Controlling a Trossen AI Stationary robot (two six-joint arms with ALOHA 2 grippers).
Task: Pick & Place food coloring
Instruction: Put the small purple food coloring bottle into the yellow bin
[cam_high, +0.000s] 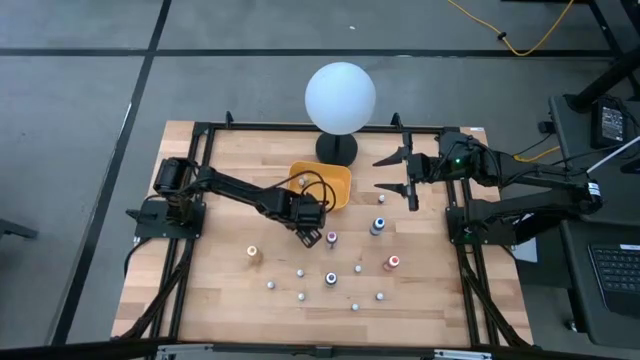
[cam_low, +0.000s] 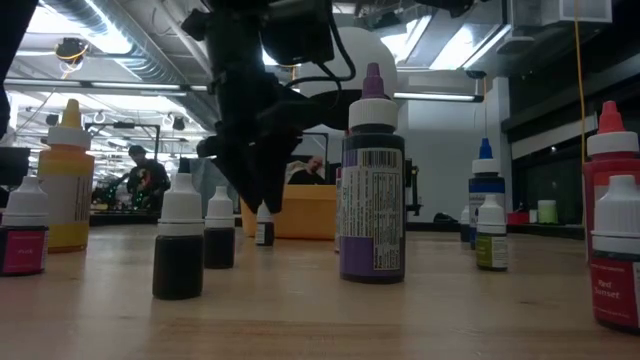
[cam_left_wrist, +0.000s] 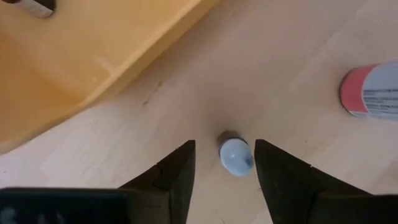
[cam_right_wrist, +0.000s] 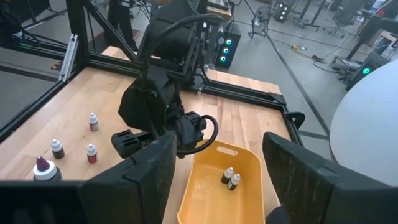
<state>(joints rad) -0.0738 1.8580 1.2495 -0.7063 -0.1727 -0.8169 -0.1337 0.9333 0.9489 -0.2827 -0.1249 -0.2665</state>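
Several tiny food coloring bottles stand upright on the wooden table (cam_high: 210, 160), among them a purple-topped one (cam_high: 332, 239), a blue-topped one (cam_high: 378, 226), a red-topped one (cam_high: 393, 263) and an orange-topped one (cam_high: 254, 253). My left gripper (cam_left_wrist: 225, 144) is open, pointing down near the table's middle (cam_high: 305, 236). Its fingers stand on either side of a small white-capped bottle (cam_left_wrist: 235, 155) without touching it; the low view shows that bottle (cam_low: 264, 228) under the fingers. My right gripper (cam_high: 383, 173) hangs open above the table's far right part. Two bottles (cam_right_wrist: 230, 177) lie in the yellow-orange tray (cam_right_wrist: 249, 158).
The yellow-orange tray (cam_high: 342, 176) sits just beyond my left gripper, toward the far edge. The white globe (cam_high: 340, 95) on its black base stands behind the tray. A pink-capped bottle (cam_left_wrist: 370, 90) stands close beside the left gripper. Small white-capped bottles (cam_high: 300, 272) dot the near half.
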